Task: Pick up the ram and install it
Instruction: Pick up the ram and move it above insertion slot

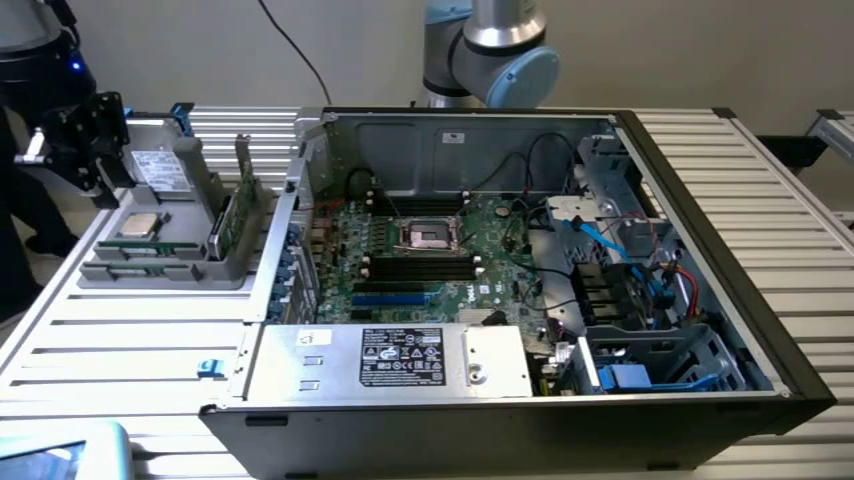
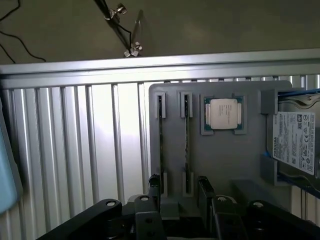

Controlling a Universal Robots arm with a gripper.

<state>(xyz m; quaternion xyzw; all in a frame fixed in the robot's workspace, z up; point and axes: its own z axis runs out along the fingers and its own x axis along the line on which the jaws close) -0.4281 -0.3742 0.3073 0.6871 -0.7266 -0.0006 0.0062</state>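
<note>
Wrist view, item 1: pincer (image 2: 179, 182), black, fingers (image 2: 205, 192) spread wide and gripping nothing, poised over one end of a grey holder (image 2: 220, 160).

Item 2: ram (image 2: 186, 145), a thin green stick standing on edge in a slot of that holder, its line running in between the fingers. Contact with them cannot be told.

Item 3: second stick (image 2: 160, 140), same kind, in the neighbouring slot.

Item 4: processor chip (image 2: 223, 113), square and silver, flat in its own recess.

Item 5: drive (image 2: 295, 142), grey with a white sticker, in the holder's end bay.

Item 6: table (image 2: 100, 150), slatted metal, carrying the holder.

Exterior view: the holder lies at nine o'clock from the open computer case (image 1: 721, 300), on the exterior view's left. Motherboard (image 1: 414, 270) lies flat inside, black memory slots (image 1: 420, 266) near its middle. Arm base (image 1: 501, 50) stands at twelve o'clock, behind the case.
</note>
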